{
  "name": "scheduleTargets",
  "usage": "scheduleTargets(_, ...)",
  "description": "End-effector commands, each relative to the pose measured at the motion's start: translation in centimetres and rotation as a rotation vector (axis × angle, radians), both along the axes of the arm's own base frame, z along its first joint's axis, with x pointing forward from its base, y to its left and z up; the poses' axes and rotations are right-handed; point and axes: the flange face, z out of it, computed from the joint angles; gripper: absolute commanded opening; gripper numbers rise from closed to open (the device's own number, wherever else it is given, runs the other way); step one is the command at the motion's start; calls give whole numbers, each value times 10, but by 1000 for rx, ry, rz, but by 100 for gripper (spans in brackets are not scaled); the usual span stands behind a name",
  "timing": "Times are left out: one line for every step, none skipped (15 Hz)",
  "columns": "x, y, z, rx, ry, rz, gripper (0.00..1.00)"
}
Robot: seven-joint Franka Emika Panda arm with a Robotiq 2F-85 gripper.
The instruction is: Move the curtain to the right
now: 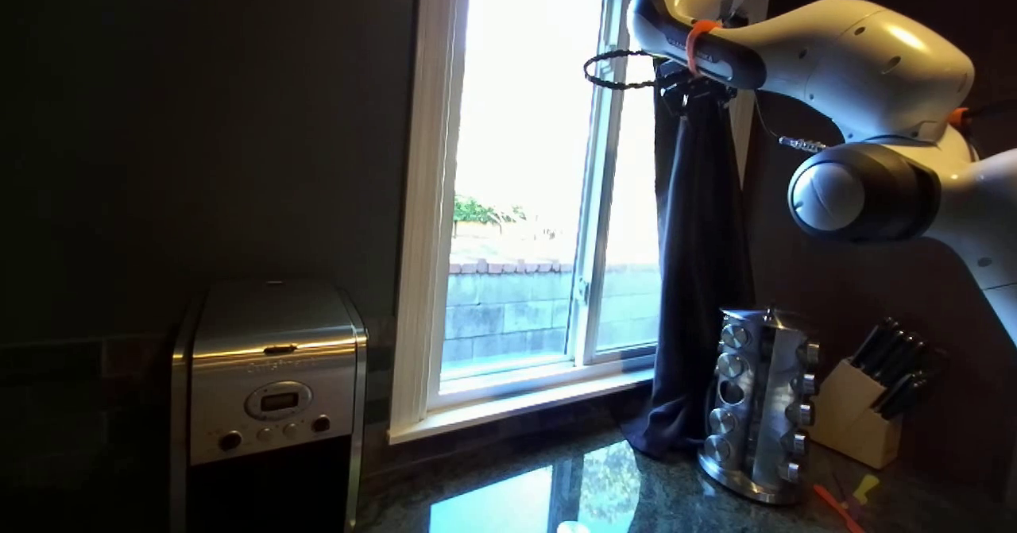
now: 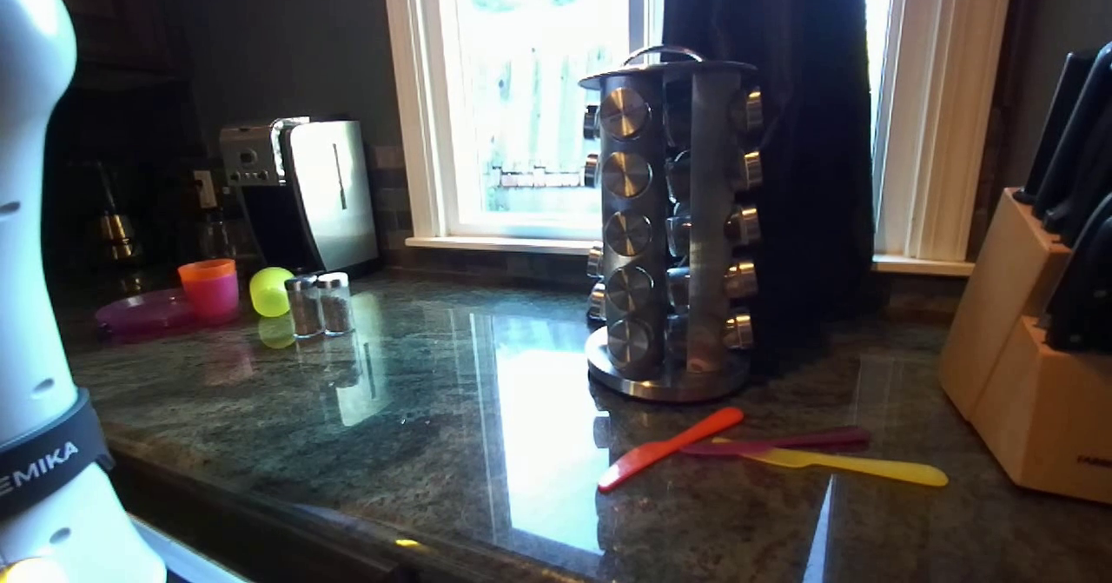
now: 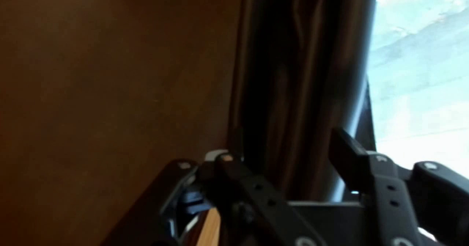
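Observation:
The curtain [image 1: 703,223] is a dark drape hanging in soft folds at the right part of the window, its lower end resting on the counter. In an exterior view the curtain [image 2: 812,131] appears behind the spice rack, with a strip of bright window on its right. My gripper [image 1: 697,96] is up high at the curtain, partly hidden by the arm. In the wrist view the fingers of the gripper [image 3: 287,143] stand well apart, and folds of the curtain [image 3: 296,84] run between and beyond them without being pinched.
Below the arm stand a steel spice rack [image 1: 759,406], close to the curtain's lower end, and a knife block [image 1: 854,418]. A coffee maker [image 1: 274,390] is left of the window [image 1: 524,136]. Plastic knives [image 2: 669,448] lie on the counter [image 2: 417,444].

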Motion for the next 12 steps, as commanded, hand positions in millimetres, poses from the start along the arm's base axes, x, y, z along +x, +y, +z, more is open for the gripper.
scheduleTargets(-36,10,2,2,124,-142,95)
scheduleTargets(-47,9,1,34,188,-148,99)
scheduleTargets(-57,9,0,70,236,-144,100)
scheduleTargets(-68,6,1,109,289,-128,100)
scheduleTargets(-77,3,1,141,332,-114,100)
scheduleTargets(-86,-4,4,180,358,-76,100)
scheduleTargets(-94,-11,5,214,383,-54,100)
scheduleTargets(-101,-18,6,255,391,-33,100)
scheduleTargets(-84,-7,2,176,355,-87,100)
scheduleTargets(-91,-13,5,200,364,-73,100)
scheduleTargets(-96,-18,8,214,366,-63,100)
scheduleTargets(-98,-22,9,220,365,-58,100)
